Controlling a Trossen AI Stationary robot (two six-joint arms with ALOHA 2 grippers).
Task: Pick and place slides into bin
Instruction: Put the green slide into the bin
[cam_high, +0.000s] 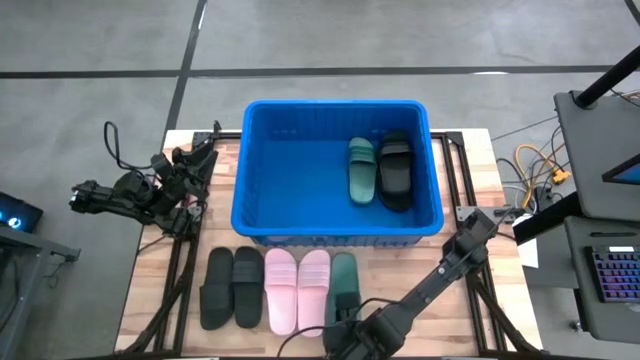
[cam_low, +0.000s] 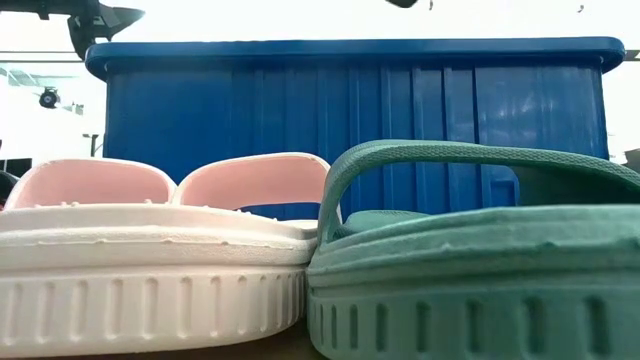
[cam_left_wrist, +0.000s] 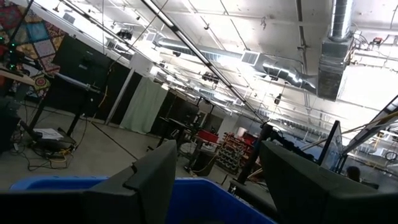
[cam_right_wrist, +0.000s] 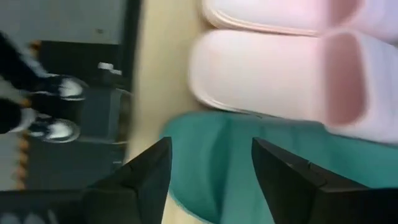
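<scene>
Right up against the low cam: green slide, chunky rubber, ribbed side wall, wide arched strap. Just left of it, touching: pink pair, same molded ribbing. Behind both, filling the upper frame: blue bin, hard plastic, vertical ribs, thick rim.

From overhead, inside the bin toward its upper right: one green slide and one black slide, side by side. Lined up below the bin, lower left: black pair.

Right gripper half open, hovering over the green slide at bottom centre, nothing pinched. Left gripper also half open, parked at the bin's left.
</scene>
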